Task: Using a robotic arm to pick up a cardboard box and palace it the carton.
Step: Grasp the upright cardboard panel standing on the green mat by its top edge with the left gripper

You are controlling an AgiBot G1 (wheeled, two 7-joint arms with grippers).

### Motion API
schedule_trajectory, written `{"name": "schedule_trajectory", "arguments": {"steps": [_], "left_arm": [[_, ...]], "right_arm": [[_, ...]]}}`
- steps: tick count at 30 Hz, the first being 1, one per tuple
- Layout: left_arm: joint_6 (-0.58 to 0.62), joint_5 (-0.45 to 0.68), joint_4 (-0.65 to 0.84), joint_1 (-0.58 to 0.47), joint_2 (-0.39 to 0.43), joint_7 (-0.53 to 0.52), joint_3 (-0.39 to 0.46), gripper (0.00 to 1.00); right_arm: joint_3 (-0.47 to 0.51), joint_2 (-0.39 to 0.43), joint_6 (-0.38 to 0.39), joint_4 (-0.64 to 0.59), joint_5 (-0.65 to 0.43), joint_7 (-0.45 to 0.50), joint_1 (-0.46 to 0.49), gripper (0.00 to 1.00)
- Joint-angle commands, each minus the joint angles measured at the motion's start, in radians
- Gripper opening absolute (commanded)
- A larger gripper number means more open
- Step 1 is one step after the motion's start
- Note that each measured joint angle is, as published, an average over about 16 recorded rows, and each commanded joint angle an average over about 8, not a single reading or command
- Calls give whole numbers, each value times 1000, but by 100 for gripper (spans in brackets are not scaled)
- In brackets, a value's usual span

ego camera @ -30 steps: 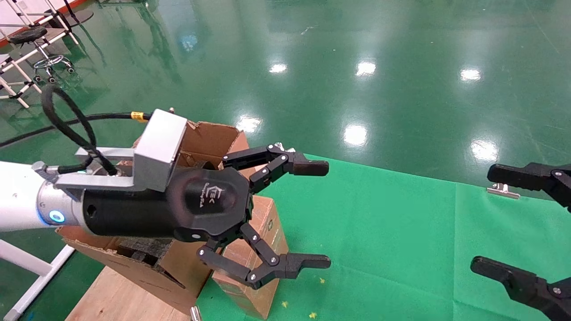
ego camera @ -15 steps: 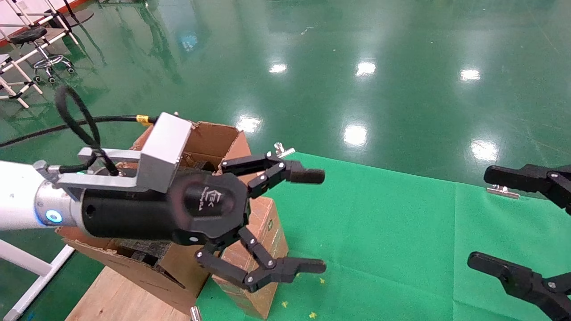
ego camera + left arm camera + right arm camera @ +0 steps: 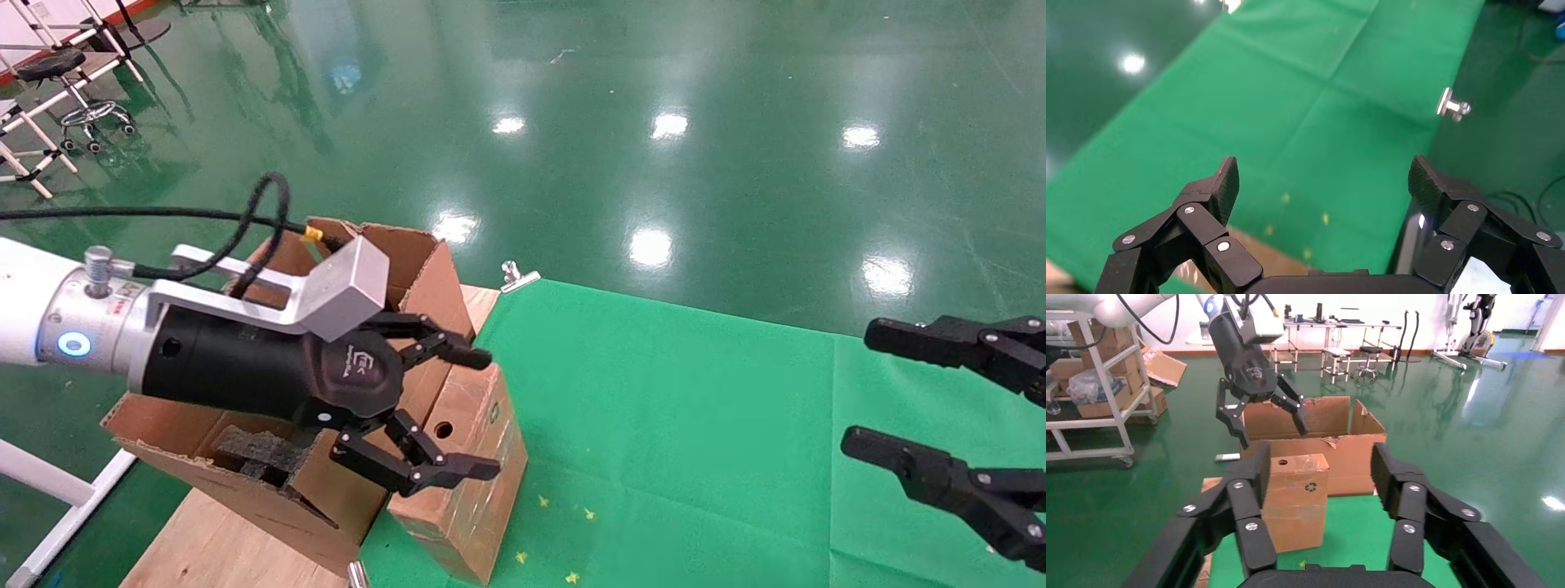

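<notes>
The small cardboard box (image 3: 482,490) stands upright on the green cloth's left edge, with a round hole in its top. It touches the large torn carton (image 3: 409,253), which holds black foam. My left gripper (image 3: 474,412) is open and empty, hovering just above the box's top, one finger on each side. In the left wrist view the left gripper (image 3: 1324,177) shows wide open over the cloth. My right gripper (image 3: 864,388) is partly closed and empty at the far right, well away from the box. The right wrist view shows the right gripper (image 3: 1319,471), the box (image 3: 1294,502) with its recycling mark, the carton (image 3: 1340,459) and the left gripper (image 3: 1271,432).
A green cloth (image 3: 695,425) covers the table and is held by metal clips (image 3: 517,278). A wooden board (image 3: 221,547) lies under the carton. White racks and a stool (image 3: 49,82) stand far left on the glossy green floor. A shelf cart with boxes (image 3: 1101,386) stands behind.
My left gripper has drawn back to the left and dropped, from out over the cloth to just above the small box, still open. The right gripper has drifted slightly left.
</notes>
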Motion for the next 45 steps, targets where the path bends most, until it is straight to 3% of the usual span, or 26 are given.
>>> {"name": "schedule_trajectory", "arguments": {"steps": [1, 14, 18, 31, 39, 45], "left_arm": [[3, 34, -7, -30, -6, -42, 33, 100], [-2, 75, 0, -71, -11, -106, 99, 100], [2, 122, 9, -112, -6, -174, 139, 100], [19, 273, 24, -311, 45, -529, 362, 100], [16, 295, 32, -392, 90, -622, 527, 100], [7, 286, 31, -424, 115, -663, 601, 100]], "right_arm": [[0, 0, 0, 0, 0, 0, 0, 0], [0, 0, 0, 0, 0, 0, 0, 0], [0, 0, 0, 0, 1, 0, 0, 0], [0, 0, 0, 0, 1, 0, 0, 0], [0, 0, 0, 0, 1, 0, 0, 0], [0, 0, 0, 0, 1, 0, 0, 0]]}}
